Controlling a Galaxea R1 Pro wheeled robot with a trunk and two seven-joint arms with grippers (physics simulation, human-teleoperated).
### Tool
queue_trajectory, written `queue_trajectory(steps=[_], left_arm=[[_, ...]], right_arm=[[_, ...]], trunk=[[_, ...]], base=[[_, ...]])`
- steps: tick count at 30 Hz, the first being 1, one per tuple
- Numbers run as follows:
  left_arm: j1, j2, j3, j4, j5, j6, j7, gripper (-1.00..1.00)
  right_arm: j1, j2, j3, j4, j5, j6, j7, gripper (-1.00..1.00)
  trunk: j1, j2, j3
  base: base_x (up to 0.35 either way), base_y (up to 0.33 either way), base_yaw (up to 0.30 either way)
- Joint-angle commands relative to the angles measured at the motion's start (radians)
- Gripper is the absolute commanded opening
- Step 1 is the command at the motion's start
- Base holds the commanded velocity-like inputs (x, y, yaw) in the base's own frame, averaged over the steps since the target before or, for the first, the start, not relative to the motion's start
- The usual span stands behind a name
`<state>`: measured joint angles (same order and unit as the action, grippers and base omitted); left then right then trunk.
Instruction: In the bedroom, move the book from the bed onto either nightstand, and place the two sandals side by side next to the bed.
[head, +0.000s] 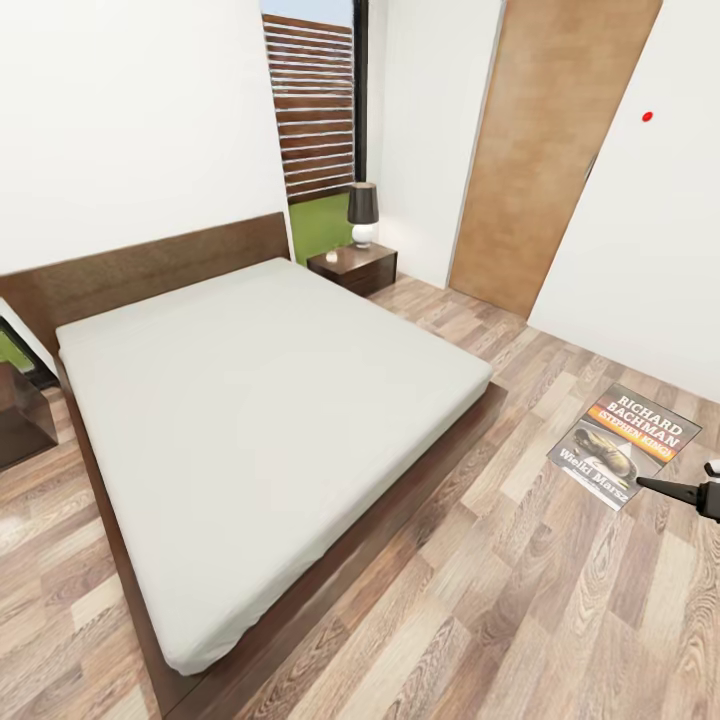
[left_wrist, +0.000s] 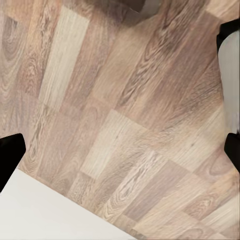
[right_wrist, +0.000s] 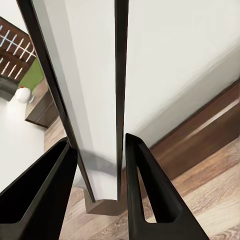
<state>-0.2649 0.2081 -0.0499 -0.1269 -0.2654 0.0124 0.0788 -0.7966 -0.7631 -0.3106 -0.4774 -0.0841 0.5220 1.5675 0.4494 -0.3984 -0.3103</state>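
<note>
I've got the book (head: 625, 445) clamped edge-on between my right pincer (right_wrist: 97, 172) fingers, carried out over the floor to the right of the bed (head: 260, 400), and the nightstand (head: 352, 265) lies ahead-left by the headboard, left pincer's state unclear.

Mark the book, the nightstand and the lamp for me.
book (head: 625, 445), head view, middle of the cover.
nightstand (head: 362, 270), head view, front face.
lamp (head: 362, 203), head view, black shade.
</note>
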Motion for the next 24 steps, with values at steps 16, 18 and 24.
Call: queue_trajectory(steps=[16, 18, 24], left_arm=[[-0.001, -0.064, -0.005, 0.000, -0.006, -0.009, -0.014, 1.00], [-0.001, -0.066, -0.005, 0.000, -0.005, -0.009, -0.015, 1.00], [-0.002, -0.096, -0.002, -0.001, -0.004, -0.010, -0.059, 1.00]], right_arm=[[0.002, 0.002, 0.001, 0.000, 0.002, 0.010, 0.002, -1.00], [0.002, 0.003, 0.001, 0.000, 0.002, 0.010, 0.002, -1.00], [0.003, 0.014, 0.001, 0.000, 0.003, 0.010, 0.002, -1.00]], trunk=[[0.001, -0.002, 0.024], [0.001, -0.002, 0.027], [0.001, -0.002, 0.037]], base=[[0.000, 0.000, 0.000], [0.000, 0.000, 0.000], [0.000, 0.000, 0.000]])
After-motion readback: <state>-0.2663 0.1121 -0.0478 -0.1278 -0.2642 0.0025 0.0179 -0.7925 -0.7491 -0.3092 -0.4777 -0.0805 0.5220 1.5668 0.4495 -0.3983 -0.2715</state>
